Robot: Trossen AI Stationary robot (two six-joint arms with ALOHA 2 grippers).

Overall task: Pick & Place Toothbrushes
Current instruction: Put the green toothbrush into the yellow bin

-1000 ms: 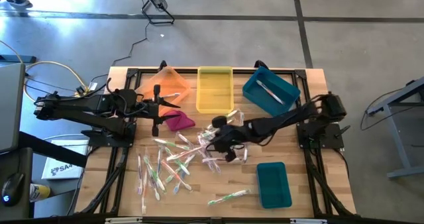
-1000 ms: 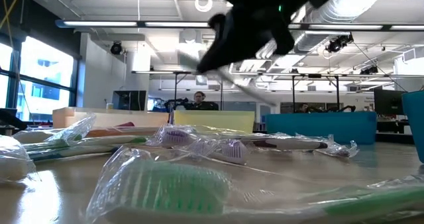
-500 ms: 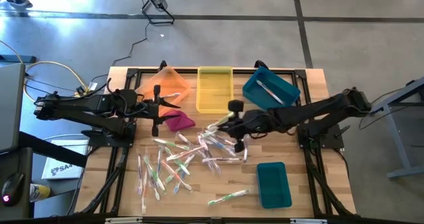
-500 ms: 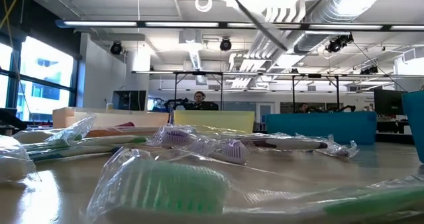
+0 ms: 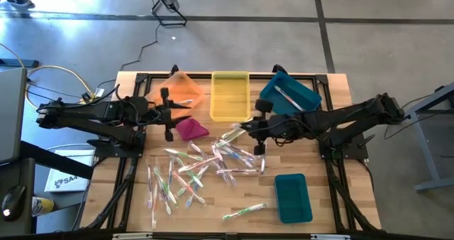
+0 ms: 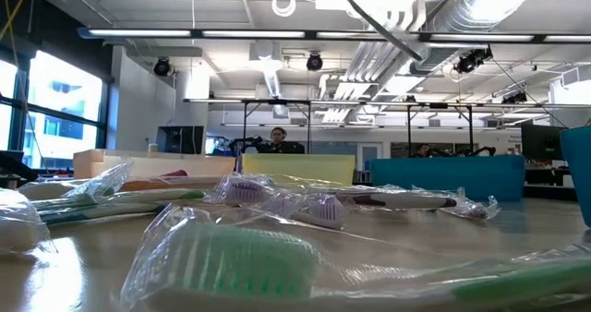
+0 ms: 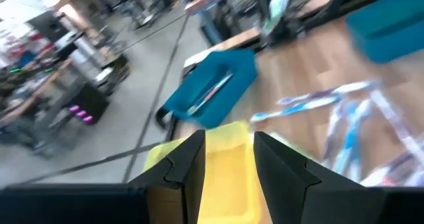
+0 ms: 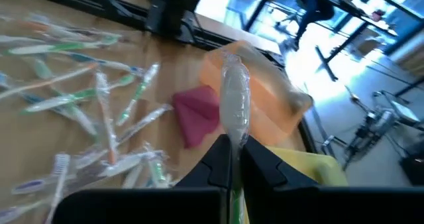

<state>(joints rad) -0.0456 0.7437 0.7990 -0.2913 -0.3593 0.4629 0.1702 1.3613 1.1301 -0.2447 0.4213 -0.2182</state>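
Grey concrete floor (image 5: 369, 27) surrounds the table; beyond, ceiling ducts (image 6: 462, 17) and bright windows (image 6: 55, 100).

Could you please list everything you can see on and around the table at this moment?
Loose toothbrushes: dozens, wrapped, white, green, pink and blue, scattered over the table's middle and near part.
Held toothbrush: one, clear-wrapped, in the right pincer.
Orange bin: one, far edge, left, tilted.
Yellow bin: one, far edge, middle.
Blue bin: one, far edge, right, a toothbrush inside.
Teal bin: one, near right.
Magenta cloth: one, below the orange bin.
Table: one, wooden.
Person: one, in the room behind.
Left pincer: one, dark, fingers apart, holding nothing, beside the cloth.
Right pincer: one, dark, shut on the held toothbrush, above the pile.
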